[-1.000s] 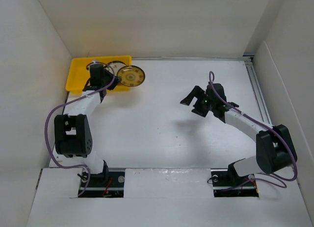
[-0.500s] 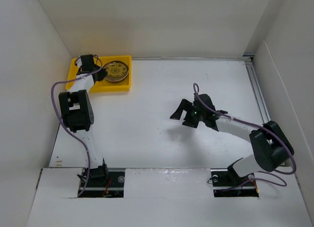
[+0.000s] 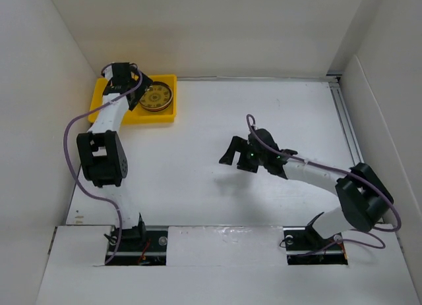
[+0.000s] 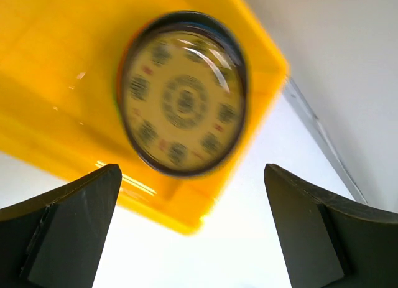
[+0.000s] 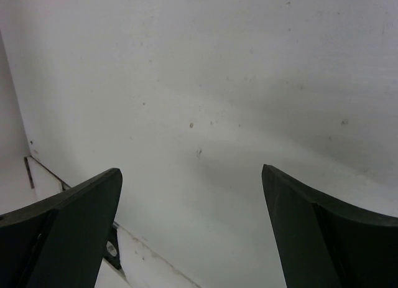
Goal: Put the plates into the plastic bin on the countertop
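Both arms as we see them from above. The left arm extends to the far left, and its left hand (image 3: 125, 80) is empty with fingers (image 4: 68, 226) spread wide. The right arm reaches leftward toward the middle. Its right hand (image 3: 236, 157) is likewise empty, with fingers (image 5: 62, 232) wide apart.

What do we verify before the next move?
1. Left tool open and empty: ok.
2. Right tool open and empty: ok.
3. Top plate lying inside the bin, within the rim: ok.
4. Left tool apart from that plate: ok, going by the wrist view.
5. All eight plates in the bin: cannot tell; only the top one shows fully.
6. No plate out on the countertop: ok, none in the top view.
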